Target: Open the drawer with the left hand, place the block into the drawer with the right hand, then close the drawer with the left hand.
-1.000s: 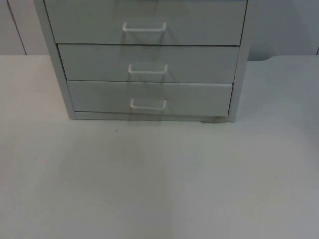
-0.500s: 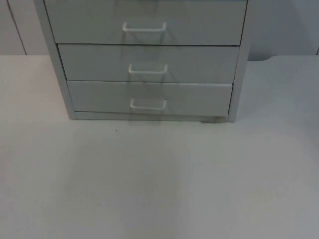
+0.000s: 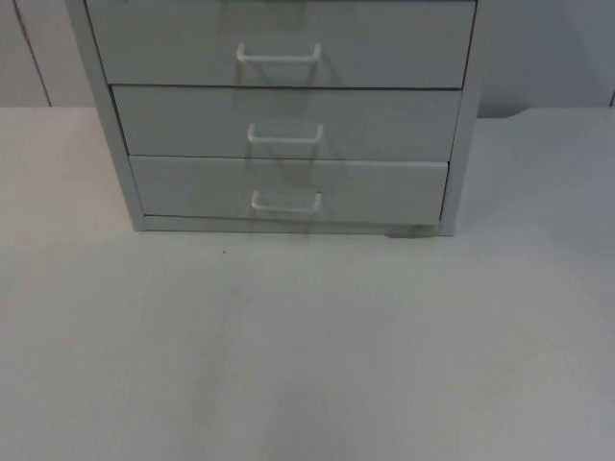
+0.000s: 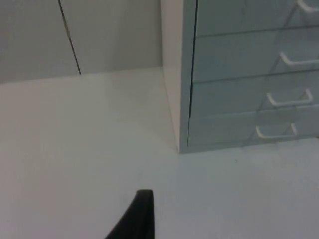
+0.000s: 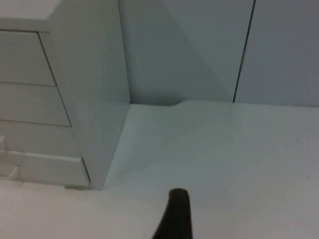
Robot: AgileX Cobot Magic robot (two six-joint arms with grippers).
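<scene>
A grey drawer cabinet (image 3: 461, 144) stands at the back of the white table, with three drawer fronts in the top view. The upper drawer (image 3: 173, 43), middle drawer (image 3: 183, 120) and bottom drawer (image 3: 192, 187) are all pushed in. Each carries a white bar handle, the bottom handle (image 3: 285, 201) being nearest the table. My left gripper (image 4: 137, 219) rises over the table, off the cabinet's left side (image 4: 172, 74). My right gripper (image 5: 174, 216) rises over the table, off the cabinet's right side (image 5: 89, 89).
The white table top (image 3: 307, 355) stretches in front of the cabinet. A grey partition wall (image 4: 75, 35) with a dark vertical seam runs behind it, and the partition wall (image 5: 209, 50) also backs the cabinet's right side.
</scene>
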